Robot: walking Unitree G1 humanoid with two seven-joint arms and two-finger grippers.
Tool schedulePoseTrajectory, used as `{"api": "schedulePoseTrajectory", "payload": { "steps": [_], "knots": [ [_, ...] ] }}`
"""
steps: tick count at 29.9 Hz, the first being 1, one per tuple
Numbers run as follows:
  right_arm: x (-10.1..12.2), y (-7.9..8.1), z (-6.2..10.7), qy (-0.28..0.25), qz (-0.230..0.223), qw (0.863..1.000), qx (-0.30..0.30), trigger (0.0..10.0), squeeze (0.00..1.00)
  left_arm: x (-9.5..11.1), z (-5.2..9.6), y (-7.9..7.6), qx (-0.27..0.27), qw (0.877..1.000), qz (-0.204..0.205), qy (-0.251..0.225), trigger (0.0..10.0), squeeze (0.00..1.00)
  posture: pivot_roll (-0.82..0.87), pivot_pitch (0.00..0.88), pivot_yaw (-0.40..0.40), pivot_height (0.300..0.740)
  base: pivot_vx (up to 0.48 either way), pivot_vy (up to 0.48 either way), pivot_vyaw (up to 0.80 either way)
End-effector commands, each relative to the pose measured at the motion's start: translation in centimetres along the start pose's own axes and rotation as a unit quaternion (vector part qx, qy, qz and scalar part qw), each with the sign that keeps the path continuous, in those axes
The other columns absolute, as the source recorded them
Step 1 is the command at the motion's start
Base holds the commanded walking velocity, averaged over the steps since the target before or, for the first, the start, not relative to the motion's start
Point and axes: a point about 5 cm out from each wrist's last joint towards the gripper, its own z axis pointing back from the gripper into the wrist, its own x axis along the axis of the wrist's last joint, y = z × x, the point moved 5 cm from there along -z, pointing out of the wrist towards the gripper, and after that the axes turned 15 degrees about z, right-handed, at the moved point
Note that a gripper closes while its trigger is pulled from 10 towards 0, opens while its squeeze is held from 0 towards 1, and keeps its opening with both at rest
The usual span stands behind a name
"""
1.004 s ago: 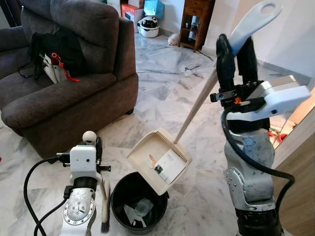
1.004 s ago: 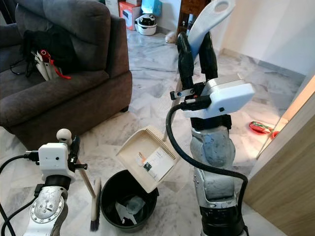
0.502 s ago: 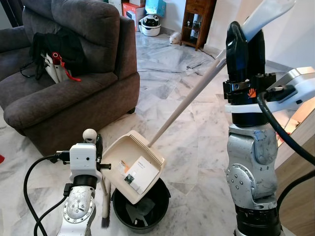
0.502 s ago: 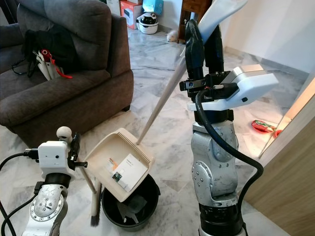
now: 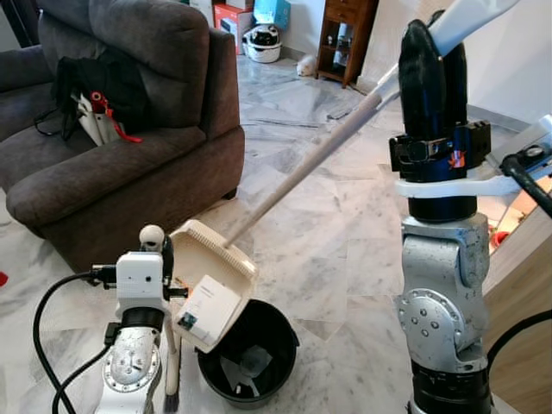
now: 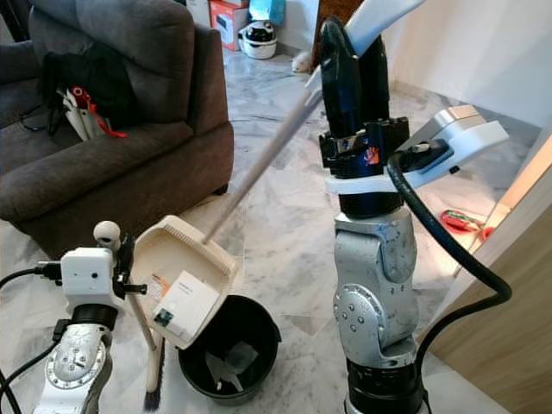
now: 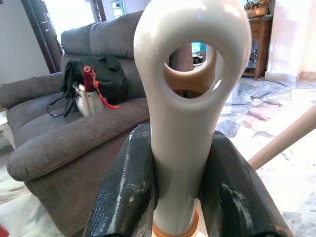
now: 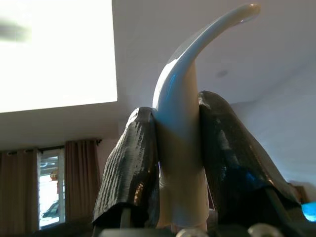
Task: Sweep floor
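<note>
- Dustpan (image 5: pixel 210 283), cream plastic with a loose white card lying in it, tilted steeply over the far-left rim of the black bucket (image 5: pixel 250 355), mouth turned down toward the bucket opening.
- Long cream dustpan handle (image 5: pixel 319 155) running up from the pan's back edge to the right gripper (image 5: pixel 434 52), raised high on the robot's right.
- Right gripper's two black fingers (image 8: pixel 129 165) closed tight on the pale curved grip at the handle's upper end, one finger on each side, seen against ceiling in the right wrist view.
- Brush (image 6: pixel 153 362) standing close to upright on the marble floor (image 5: pixel 336 250), just left of the bucket, bristles down and touching the tiles, shaft beside the dustpan's lower edge.
- Left gripper (image 7: pixel 183 197) low on the robot's left, fingers (image 7: pixel 123 192) pressed against both sides of the white brush handle, whose looped end (image 7: pixel 191 54) rises above the fingertips.
- Crumpled pale scraps lying in the bottom of the bucket.
- Grey sofa (image 5: pixel 129 164) behind and to the left, carrying a black bag (image 5: pixel 99 82) with red and white items on its seat.
- Wooden cabinet (image 5: pixel 343 39) and a round white appliance (image 5: pixel 261 43) by the far wall.
- Light wooden panel (image 6: pixel 509 319) at the right edge, near the right arm.
</note>
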Motion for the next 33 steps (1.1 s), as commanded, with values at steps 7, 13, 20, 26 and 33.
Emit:
{"api": "schedulePoseTrajectory", "payload": {
  "steps": [7,13,20,26,33],
  "knots": [
    [0.7,0.5,-0.4,-0.012,0.050,0.999,0.014,10.0,0.00,1.1,-0.4,-0.7,-0.013,1.000,0.006,-0.026,10.0,0.00,0.16,0.000,-0.013,0.740,0.000,0.000,0.00],
    [1.4,0.8,-0.8,-0.032,0.040,0.999,0.015,10.0,0.00,1.1,-0.3,-0.7,-0.013,1.000,0.006,-0.026,10.0,0.00,0.16,0.000,-0.013,0.740,0.000,0.000,0.00],
    [2.0,1.1,-1.2,-0.051,0.022,0.998,0.014,10.0,0.00,1.1,-0.3,-0.6,-0.012,1.000,0.006,-0.026,10.0,0.00,0.17,0.000,-0.016,0.740,0.000,0.000,0.00],
    [1.4,1.2,-1.2,-0.036,0.054,0.998,0.023,10.0,0.00,1.1,-0.3,-0.9,-0.023,0.999,-0.006,-0.027,10.0,0.00,0.17,0.000,-0.016,0.740,0.000,0.000,0.00],
    [0.9,1.4,-1.1,-0.025,0.064,0.997,0.035,10.0,0.00,1.0,-0.4,-1.0,-0.025,0.999,-0.007,-0.026,10.0,0.00,0.17,0.000,-0.017,0.740,0.000,0.000,0.00]
  ]
}}
